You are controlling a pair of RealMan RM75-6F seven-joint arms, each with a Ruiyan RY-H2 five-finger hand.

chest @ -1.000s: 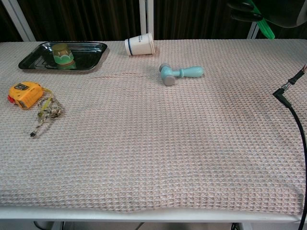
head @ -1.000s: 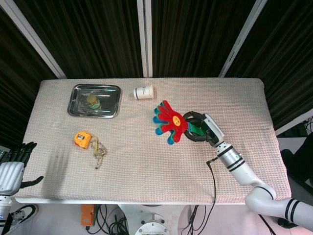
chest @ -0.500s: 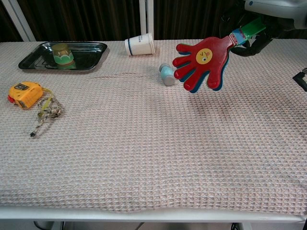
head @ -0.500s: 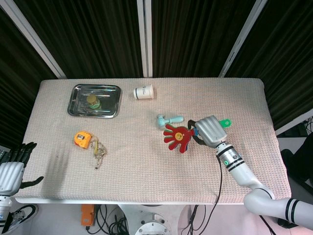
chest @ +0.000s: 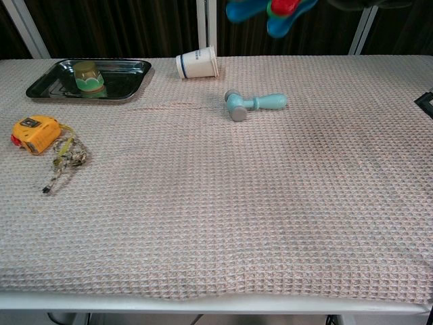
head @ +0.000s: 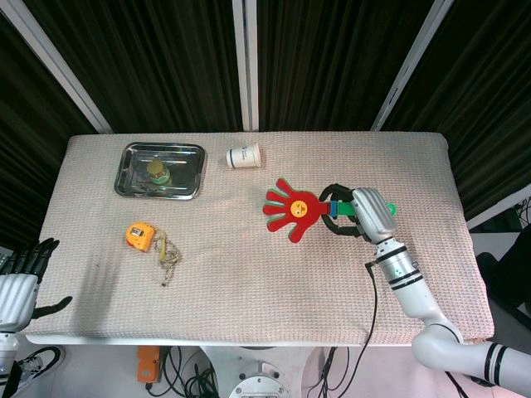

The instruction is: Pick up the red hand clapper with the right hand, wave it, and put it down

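Observation:
The red hand clapper [head: 290,207] hangs in the air over the table's right half, its red palm with a yellow face toward the head camera. My right hand [head: 365,212] grips its green handle at the right end. In the chest view only the clapper's blurred blue and red fingertips [chest: 267,9] show at the top edge. My left hand [head: 21,278] is open, down past the table's near left corner, away from everything.
A light-blue mallet [chest: 254,103] lies on the cloth under the clapper. A paper cup [head: 243,156] lies on its side at the back, a steel tray [head: 133,178] holding a small jar at back left. An orange tape measure [head: 140,235] and a keychain [head: 168,254] lie left.
The clapper has swung up from its lowered position of half a second ago, rising out of most of the chest view. My right hand turned with it. The left hand stayed still.

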